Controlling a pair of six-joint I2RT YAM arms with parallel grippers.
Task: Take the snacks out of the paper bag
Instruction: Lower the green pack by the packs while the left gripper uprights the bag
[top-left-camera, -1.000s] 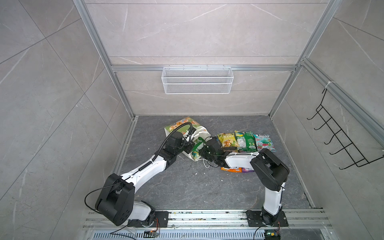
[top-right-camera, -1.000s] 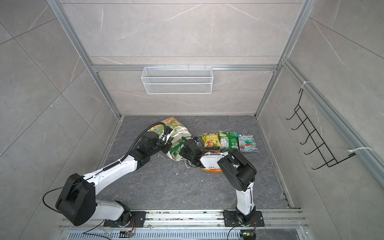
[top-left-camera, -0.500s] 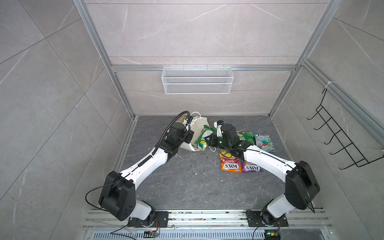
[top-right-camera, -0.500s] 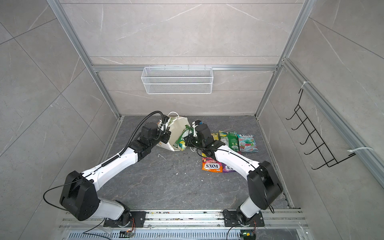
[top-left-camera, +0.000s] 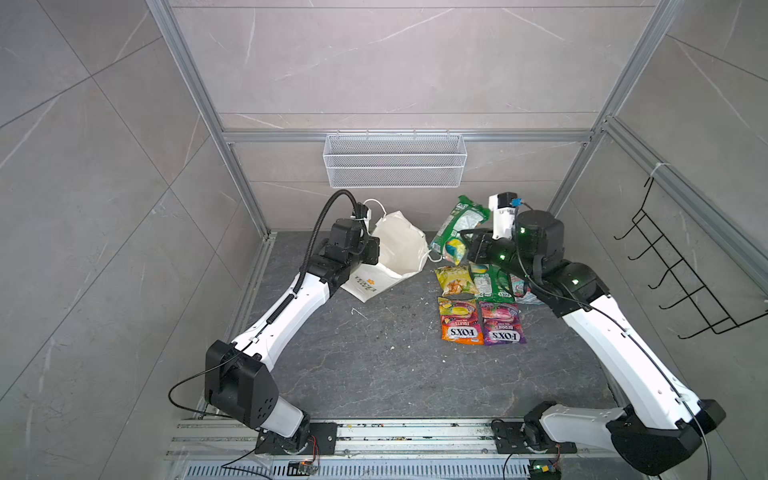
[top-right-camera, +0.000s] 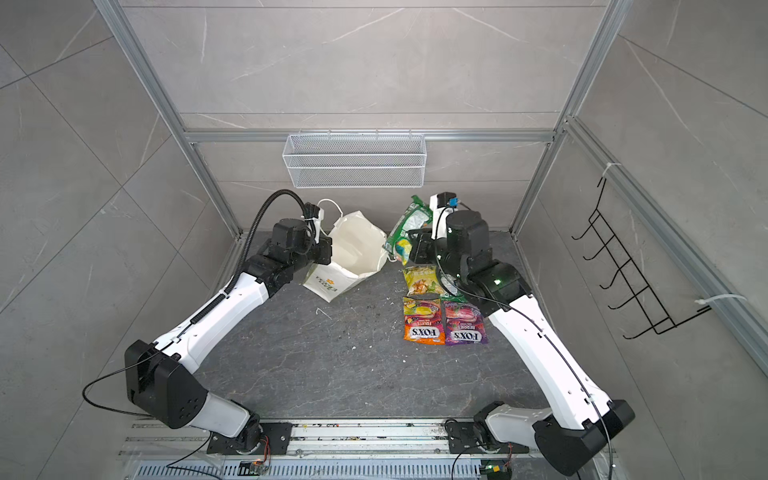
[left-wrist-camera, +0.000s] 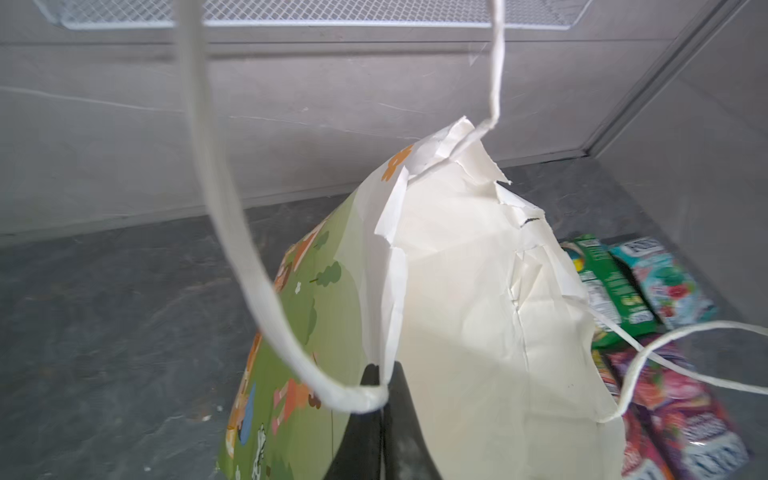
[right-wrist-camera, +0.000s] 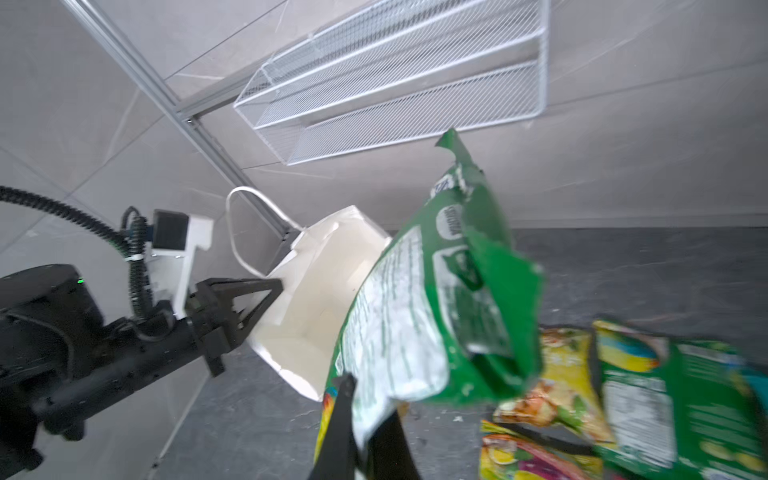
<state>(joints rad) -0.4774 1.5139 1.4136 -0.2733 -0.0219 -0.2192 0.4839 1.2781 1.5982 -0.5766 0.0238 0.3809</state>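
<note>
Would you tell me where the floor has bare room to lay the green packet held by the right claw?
Bare floor lies between the paper bag and the orange FOX'S bag, widening toward the base rail. Crowded at right: yellow chip bag, green bag and purple FOX'S bag lie packed together.

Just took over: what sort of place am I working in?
Likely a robot test cell, not a real home: wall panels in an aluminium frame, a wire basket hung on it, a metal rail along the front.
</note>
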